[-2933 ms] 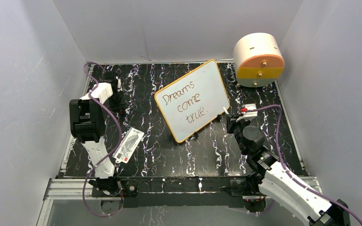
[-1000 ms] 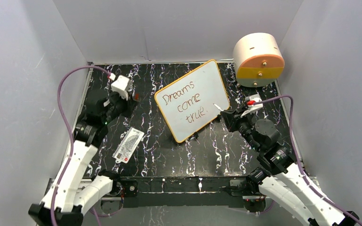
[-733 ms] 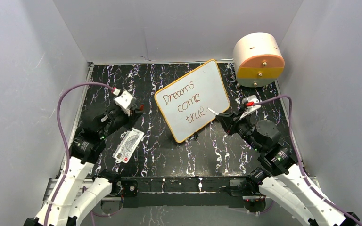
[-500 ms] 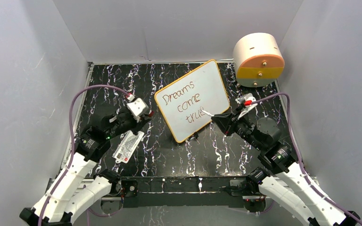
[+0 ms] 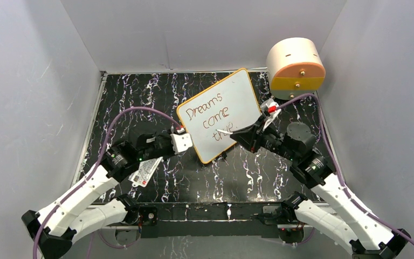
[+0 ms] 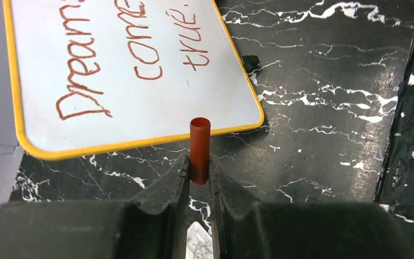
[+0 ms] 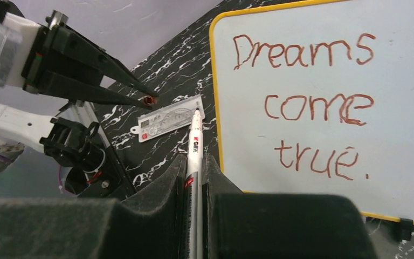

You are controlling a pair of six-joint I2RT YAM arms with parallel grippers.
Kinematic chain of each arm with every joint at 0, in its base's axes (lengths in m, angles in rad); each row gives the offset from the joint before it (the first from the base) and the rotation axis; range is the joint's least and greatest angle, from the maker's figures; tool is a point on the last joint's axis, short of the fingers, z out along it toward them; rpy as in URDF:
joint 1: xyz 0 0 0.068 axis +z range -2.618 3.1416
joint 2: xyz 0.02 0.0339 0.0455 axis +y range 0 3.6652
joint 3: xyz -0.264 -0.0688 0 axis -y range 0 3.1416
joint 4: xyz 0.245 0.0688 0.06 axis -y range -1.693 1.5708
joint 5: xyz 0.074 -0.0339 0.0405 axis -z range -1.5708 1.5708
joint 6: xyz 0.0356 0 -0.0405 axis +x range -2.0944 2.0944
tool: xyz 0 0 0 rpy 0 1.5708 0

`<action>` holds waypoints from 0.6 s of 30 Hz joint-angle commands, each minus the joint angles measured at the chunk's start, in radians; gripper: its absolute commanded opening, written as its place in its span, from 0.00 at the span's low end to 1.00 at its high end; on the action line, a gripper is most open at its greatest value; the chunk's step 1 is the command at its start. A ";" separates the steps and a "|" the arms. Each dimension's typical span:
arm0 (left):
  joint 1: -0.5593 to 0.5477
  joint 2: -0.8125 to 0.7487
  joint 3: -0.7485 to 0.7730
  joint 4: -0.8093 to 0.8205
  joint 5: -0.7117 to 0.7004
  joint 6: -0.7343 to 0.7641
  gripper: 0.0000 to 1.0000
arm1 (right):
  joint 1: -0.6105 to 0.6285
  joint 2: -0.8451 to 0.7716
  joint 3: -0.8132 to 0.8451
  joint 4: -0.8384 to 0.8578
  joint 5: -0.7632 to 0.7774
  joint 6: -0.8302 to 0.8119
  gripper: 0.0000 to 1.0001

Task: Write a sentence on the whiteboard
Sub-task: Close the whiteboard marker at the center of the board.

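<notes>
The whiteboard (image 5: 232,94) stands tilted at mid-table, orange-yellow framed. The sentence (image 5: 214,116) "Dreams come true." is on it in reddish-brown, in three lines. It also shows in the left wrist view (image 6: 140,59) and the right wrist view (image 7: 315,108). My left gripper (image 5: 190,143) is at the board's lower left edge, shut on a red-brown marker cap (image 6: 199,141) that stands up between its fingers. My right gripper (image 5: 237,135) is in front of the board's lower part, shut on a white marker (image 7: 195,137). The marker's tip points left toward the left gripper (image 7: 150,100).
A small white printed card (image 5: 147,166) lies on the black marbled table (image 5: 140,97) under the left arm. A round cream and orange drum (image 5: 295,68) sits at the back right. Grey walls close in the left, back and right.
The left arm has risen and swung from the left to the board's lower left edge. The right gripper has moved left along the board's front with the marker.
</notes>
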 commanded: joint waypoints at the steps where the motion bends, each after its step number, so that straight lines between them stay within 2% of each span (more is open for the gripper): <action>1: -0.072 0.040 0.046 -0.012 -0.079 0.121 0.00 | -0.004 0.055 0.073 0.060 -0.109 0.017 0.00; 6: -0.155 0.092 0.072 -0.012 -0.186 0.176 0.00 | -0.004 0.118 0.099 0.054 -0.201 0.016 0.00; 10: -0.181 0.127 0.084 -0.012 -0.248 0.201 0.00 | -0.004 0.149 0.098 0.053 -0.250 0.014 0.00; 18: -0.190 0.148 0.084 -0.002 -0.255 0.202 0.00 | -0.004 0.193 0.087 0.064 -0.301 0.008 0.00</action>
